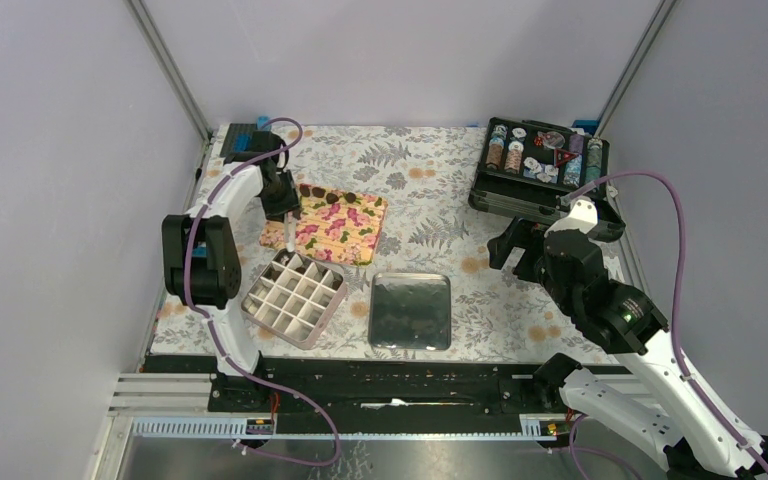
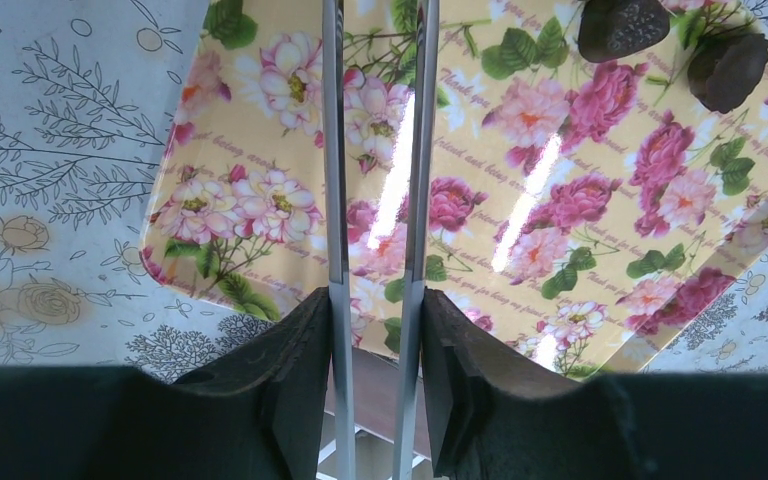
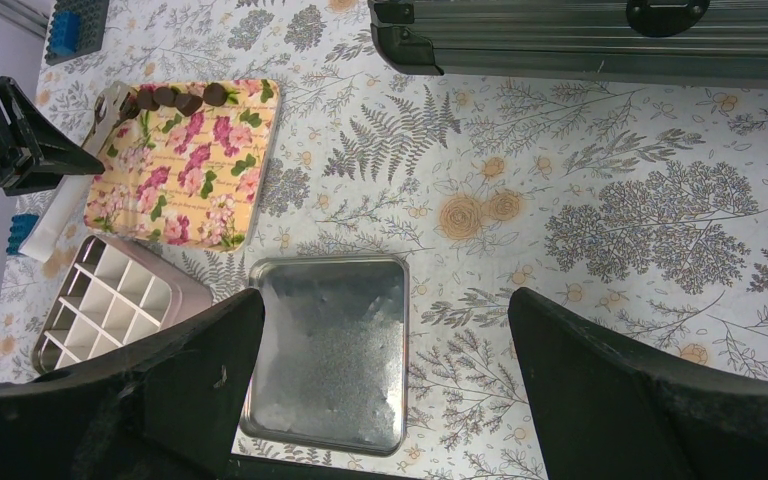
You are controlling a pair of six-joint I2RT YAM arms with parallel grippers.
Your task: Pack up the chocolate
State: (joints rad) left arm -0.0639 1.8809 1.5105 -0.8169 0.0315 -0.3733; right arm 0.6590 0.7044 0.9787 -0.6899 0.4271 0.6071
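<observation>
Several dark brown chocolate pieces (image 1: pixel 324 193) lie in a row along the far edge of a floral tray (image 1: pixel 345 232); two of them (image 2: pixel 622 25) show at the top right of the left wrist view, and the row (image 3: pixel 175 97) shows in the right wrist view. My left gripper (image 1: pixel 282 205) (image 2: pixel 375 300) hangs over the tray's left part, shut on metal tweezers (image 2: pixel 332 150) whose two blades run up out of that view. The pink gridded box (image 1: pixel 295 297) sits near the tray, its cells bare. My right gripper (image 3: pixel 385 300) (image 1: pixel 520 250) is open and holds nothing.
A silver metal lid (image 1: pixel 411 310) (image 3: pixel 330 355) lies right of the gridded box. A black case of poker chips (image 1: pixel 540 165) stands at the back right. A blue block (image 1: pixel 245 135) sits at the back left corner.
</observation>
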